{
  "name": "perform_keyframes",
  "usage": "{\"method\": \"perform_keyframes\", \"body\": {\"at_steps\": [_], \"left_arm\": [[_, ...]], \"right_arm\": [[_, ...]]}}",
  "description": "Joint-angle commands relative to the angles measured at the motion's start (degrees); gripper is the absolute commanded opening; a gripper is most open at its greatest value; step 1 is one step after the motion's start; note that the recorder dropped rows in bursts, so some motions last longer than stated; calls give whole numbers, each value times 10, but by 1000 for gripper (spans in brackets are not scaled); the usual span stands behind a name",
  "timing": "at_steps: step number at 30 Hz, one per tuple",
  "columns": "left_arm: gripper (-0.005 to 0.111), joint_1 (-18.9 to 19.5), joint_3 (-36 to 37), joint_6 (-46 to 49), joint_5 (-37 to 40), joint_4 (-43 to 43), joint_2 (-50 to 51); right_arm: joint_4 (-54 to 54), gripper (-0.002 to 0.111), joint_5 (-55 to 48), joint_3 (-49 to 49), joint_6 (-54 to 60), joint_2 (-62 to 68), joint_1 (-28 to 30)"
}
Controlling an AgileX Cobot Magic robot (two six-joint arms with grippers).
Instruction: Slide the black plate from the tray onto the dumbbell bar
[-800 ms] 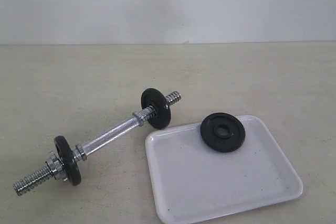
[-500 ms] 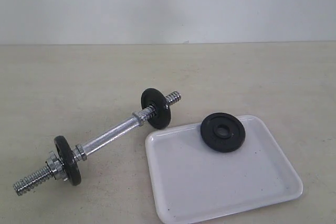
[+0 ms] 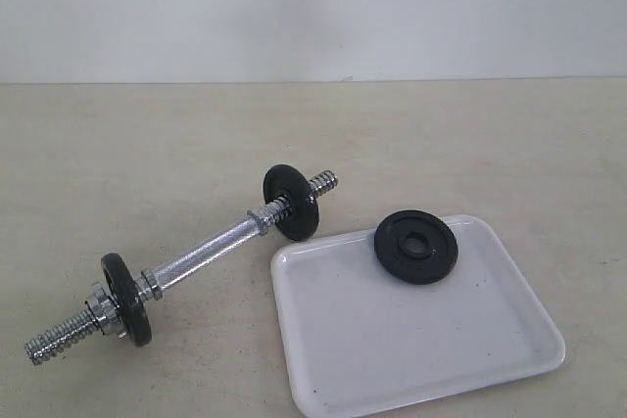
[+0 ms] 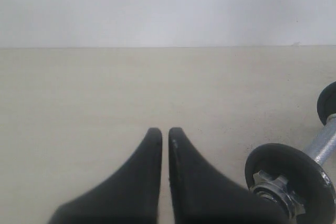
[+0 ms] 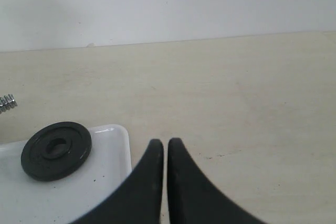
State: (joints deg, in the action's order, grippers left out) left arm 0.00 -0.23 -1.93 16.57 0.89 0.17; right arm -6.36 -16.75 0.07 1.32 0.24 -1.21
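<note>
Two grippers, both with jaws pressed together and nothing between them. Your left gripper (image 4: 165, 132) hangs over the bare table (image 4: 79, 103) near one end of the dumbbell bar (image 3: 211, 250). Your right gripper (image 5: 165, 142) hangs over the table beside a corner of the tray (image 3: 392, 349).

The black plate (image 3: 415, 247) lies flat at the tray's far edge; you cannot tell whether it touches the rim. In front of it you have the tray's white floor as open room.

The bar lies slantwise on the table left of the tray. Its far disc (image 3: 292, 202) is just beside the tray's far left corner, and a short threaded end (image 3: 324, 182) pokes past that disc toward open tabletop. The near disc (image 3: 125, 299) sits well apart from the tray.

Any lettering on the plate is too small to read.
</note>
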Motion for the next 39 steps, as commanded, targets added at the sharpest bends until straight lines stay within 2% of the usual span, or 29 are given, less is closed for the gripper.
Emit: {"method": "perform_keyframes", "body": {"at_steps": [1, 26, 28, 34, 39], "left_arm": [[4, -1, 2, 0, -2, -5, -2], [4, 0, 2, -5, -16, -12, -2], [4, 0, 2, -39, -55, -54, -2], [4, 0, 2, -191, -284, -263, -2], [4, 0, -2, -381, -438, -287, -2]], "right_arm": [[4, 0, 3, -1, 1, -2, -1], [4, 0, 3, -1, 2, -2, -1], [4, 0, 3, -1, 2, -2, -1], [4, 0, 3, -1, 2, -2, -1], [4, 0, 3, -1, 2, -2, -1]]}}
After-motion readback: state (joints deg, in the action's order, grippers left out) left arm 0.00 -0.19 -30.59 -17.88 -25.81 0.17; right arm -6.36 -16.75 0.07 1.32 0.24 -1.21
